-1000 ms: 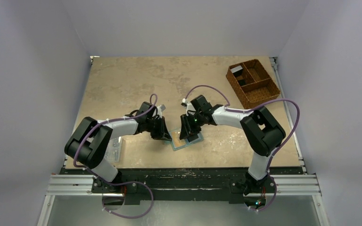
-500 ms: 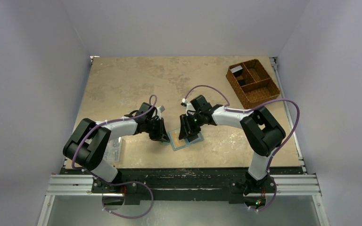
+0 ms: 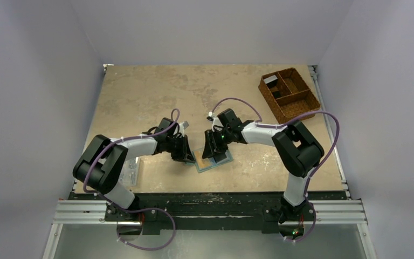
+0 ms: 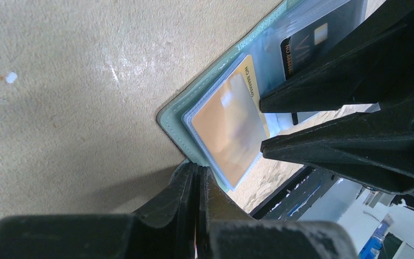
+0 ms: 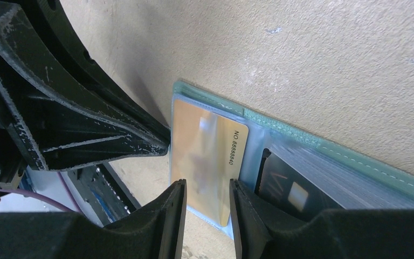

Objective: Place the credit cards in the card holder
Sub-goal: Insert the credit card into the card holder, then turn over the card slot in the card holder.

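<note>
— Found the card holder [image 3: 211,163] where?

— Flat and open on the table [image 3: 156,91], between the two arms. Saw both credit cards already in its clear sleeves: the tan-orange card [image 5: 202,156] at the outer end, the black card [image 5: 288,189] beside it.

— Checked the left gripper [image 4: 198,175]?

— Clenched tight, grasping the holder's green edge, tip down. Judged that as pinning, to stop the soft holder sliding or folding shut.

— And the right gripper [image 5: 206,189]?

— Released, with a clear gap between the fingers, poised over the orange card's free end. Looked placed to nudge that card deeper if needed; could not tell whether touching.

— Read any writing?

— "NO 88888840" along the orange card's long side. Made out "NO" and a pale square on the black card; could not read the rest.
</note>
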`<state>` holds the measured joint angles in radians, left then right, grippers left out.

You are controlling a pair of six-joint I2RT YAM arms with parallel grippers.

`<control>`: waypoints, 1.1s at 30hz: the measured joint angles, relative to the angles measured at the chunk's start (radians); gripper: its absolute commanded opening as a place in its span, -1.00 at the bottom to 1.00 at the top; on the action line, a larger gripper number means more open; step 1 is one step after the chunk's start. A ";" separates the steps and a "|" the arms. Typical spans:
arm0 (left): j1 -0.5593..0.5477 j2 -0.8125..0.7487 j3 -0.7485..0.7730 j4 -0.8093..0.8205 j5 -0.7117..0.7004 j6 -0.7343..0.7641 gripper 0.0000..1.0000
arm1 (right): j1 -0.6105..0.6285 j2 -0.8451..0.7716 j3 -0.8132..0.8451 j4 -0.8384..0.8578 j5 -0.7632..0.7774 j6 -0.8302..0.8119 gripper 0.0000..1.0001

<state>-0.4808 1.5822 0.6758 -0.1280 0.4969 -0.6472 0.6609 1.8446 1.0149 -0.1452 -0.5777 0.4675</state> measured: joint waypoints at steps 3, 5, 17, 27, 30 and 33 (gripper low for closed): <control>0.001 0.000 0.000 0.000 0.001 0.000 -1.00 | 0.001 -0.003 0.000 -0.007 0.011 -0.006 -0.02; 0.001 0.000 -0.001 0.002 0.001 0.000 -1.00 | 0.010 -0.016 0.001 -0.020 0.035 -0.016 0.04; 0.001 0.001 -0.003 0.009 0.003 0.000 -1.00 | 0.085 -0.082 0.024 -0.112 0.187 -0.065 -0.50; 0.001 0.001 -0.003 0.008 0.003 0.000 -1.00 | 0.085 -0.072 0.026 -0.088 0.183 -0.057 -0.74; 0.001 0.001 -0.003 0.008 0.003 0.001 -1.00 | 0.085 -0.050 0.027 -0.080 0.187 -0.056 -0.75; 0.001 0.000 -0.003 0.007 0.003 0.002 -1.00 | 0.085 -0.038 0.027 -0.087 0.216 -0.056 -0.61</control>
<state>-0.4801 1.5826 0.6727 -0.1207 0.4999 -0.6456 0.7464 1.8065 1.0416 -0.2321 -0.3622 0.4110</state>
